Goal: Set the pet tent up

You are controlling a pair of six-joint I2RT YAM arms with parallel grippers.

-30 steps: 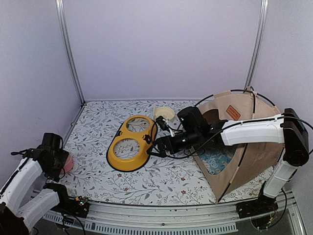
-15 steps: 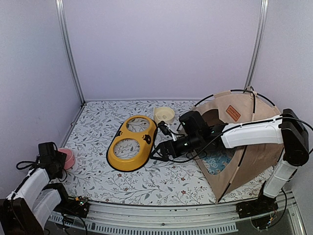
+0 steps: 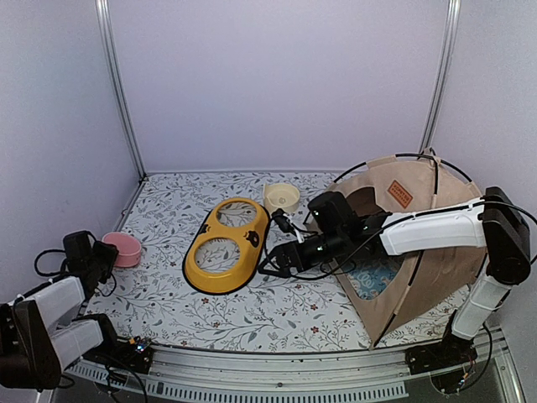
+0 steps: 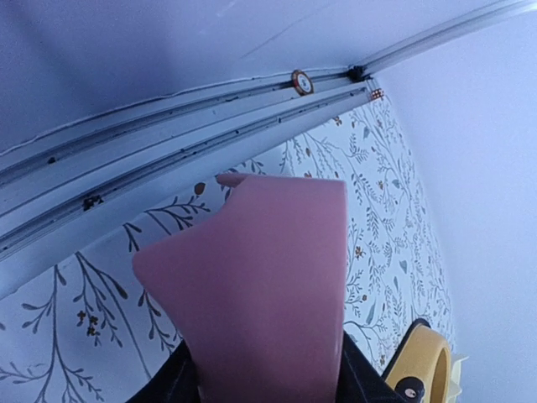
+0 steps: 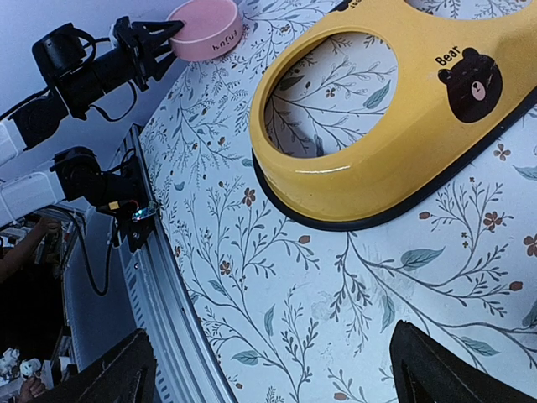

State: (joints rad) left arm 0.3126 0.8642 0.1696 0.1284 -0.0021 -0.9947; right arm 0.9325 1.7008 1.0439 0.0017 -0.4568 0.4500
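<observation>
The pet tent (image 3: 424,243) stands upright at the right of the table, beige with thin black poles, a brown label patch (image 3: 400,193) and a dark opening facing left. My right gripper (image 3: 270,262) reaches left from in front of the tent and hovers open (image 5: 273,369) over the patterned table, just short of the yellow tray (image 5: 377,176). At the far left my left gripper (image 3: 102,260) has its jaws on a pink bowl (image 3: 126,249). That bowl (image 4: 260,277) fills the left wrist view. No tent shows in either wrist view.
A light blue mat (image 3: 373,273) lies inside the tent. The yellow two-hole tray (image 3: 197,273) sits mid-table with a cream bowl (image 3: 282,196) behind it. The pink bowl (image 5: 205,25) and left gripper (image 5: 159,38) show far off in the right wrist view. Walls enclose the sides and back.
The left arm has reached further from its base and its jaws have closed on the pink bowl, which now shows more fully. The right gripper dipped slightly and stays open.
</observation>
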